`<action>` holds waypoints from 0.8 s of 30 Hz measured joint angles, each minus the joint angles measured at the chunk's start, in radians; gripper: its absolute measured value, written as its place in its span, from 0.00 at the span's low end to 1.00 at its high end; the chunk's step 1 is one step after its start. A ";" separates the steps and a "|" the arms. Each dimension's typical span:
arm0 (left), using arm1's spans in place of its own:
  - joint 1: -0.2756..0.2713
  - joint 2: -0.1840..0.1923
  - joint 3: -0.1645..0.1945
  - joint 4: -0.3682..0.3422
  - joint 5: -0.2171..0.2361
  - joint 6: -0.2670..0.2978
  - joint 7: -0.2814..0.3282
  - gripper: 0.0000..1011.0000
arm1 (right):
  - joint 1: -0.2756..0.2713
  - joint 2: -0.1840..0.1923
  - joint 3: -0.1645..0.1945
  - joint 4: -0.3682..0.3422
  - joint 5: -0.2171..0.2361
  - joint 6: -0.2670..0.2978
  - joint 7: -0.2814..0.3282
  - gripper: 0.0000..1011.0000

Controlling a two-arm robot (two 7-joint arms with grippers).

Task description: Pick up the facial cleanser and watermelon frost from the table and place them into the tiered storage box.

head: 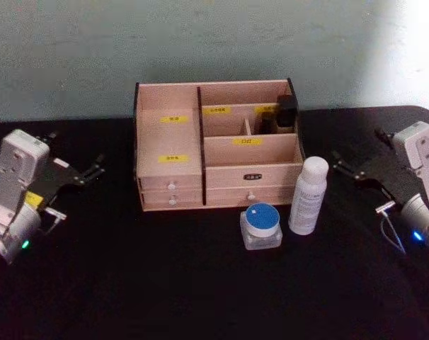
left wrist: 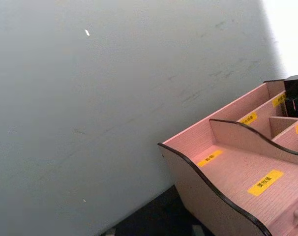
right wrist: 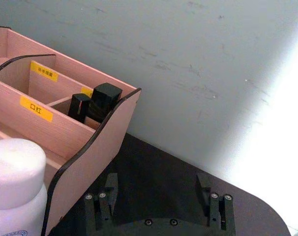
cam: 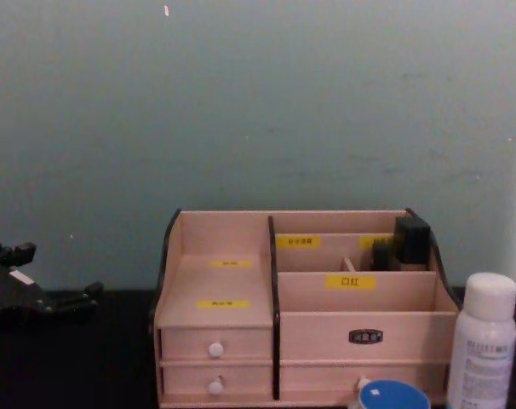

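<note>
The facial cleanser stands upright on the tabletop, just in front of the right end of the tiered storage box. The watermelon frost sits close on its left, slightly nearer. The right tool hovers right of the bottle, spread wide and empty. The left tool, at far left, seems open and empty too, though it is dim against the dark surface. The bottle is likely light, smooth and tippy, so grip it mid-body. The jar is squat, hard and probably slick, so pinch its sides below the lid.

Bare table flanking storage box
</note>
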 joint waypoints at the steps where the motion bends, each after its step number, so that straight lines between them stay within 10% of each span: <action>1: 0.000 0.000 0.000 0.000 0.000 0.000 0.000 0.99 | 0.000 0.000 0.000 0.000 0.000 0.000 0.000 0.99; 24: 0.000 0.000 0.000 0.000 0.000 0.000 0.000 0.99 | -0.096 0.040 0.049 -0.101 0.013 0.076 0.052 0.99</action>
